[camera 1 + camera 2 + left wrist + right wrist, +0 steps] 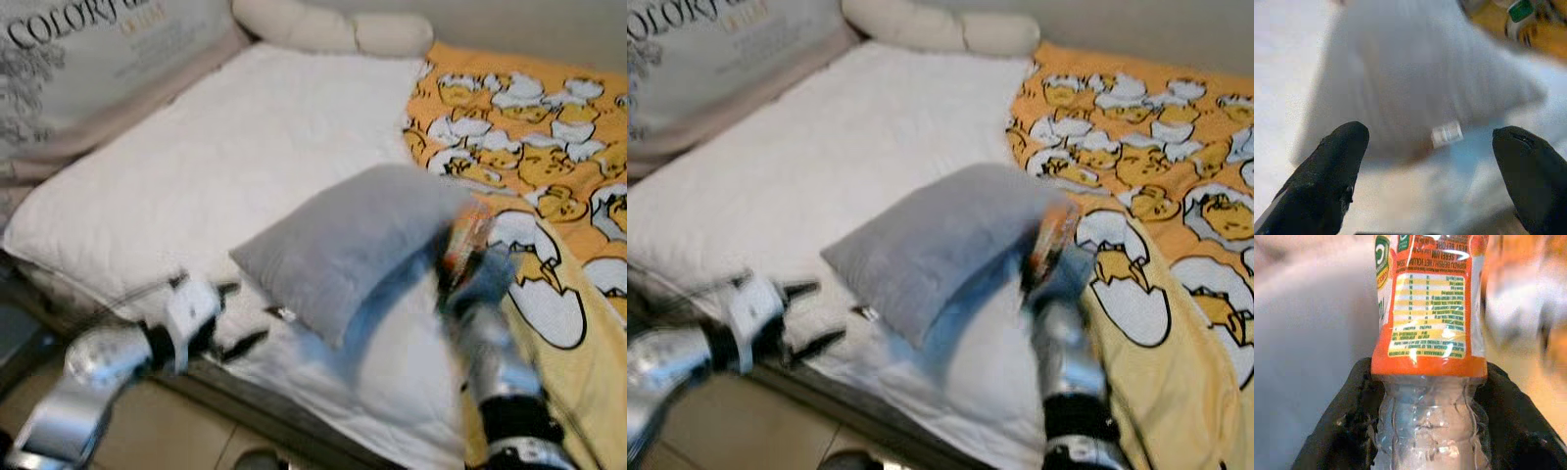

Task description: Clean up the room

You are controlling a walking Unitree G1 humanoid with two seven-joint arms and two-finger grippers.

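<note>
Right gripper (1425, 431) fingers clamp blurred bottle (1427, 333); left gripper (1430, 161) fingers wide near grey pillow (343, 245).

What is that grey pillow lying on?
The grey pillow lies on a white quilt spread over the bed, beside an orange duck-print blanket. Anything beneath the pillow itself is covered.

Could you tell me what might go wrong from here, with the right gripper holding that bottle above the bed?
1. The right gripper pinches the bottle on its thin, crinkled clear plastic, which may buckle and slip onto the white quilt.
2. The bottle is close beside the grey pillow; swinging the arm could knock the pillow off the bed.
3. The open left gripper points at the pillow and could snag it if it advances.
</note>
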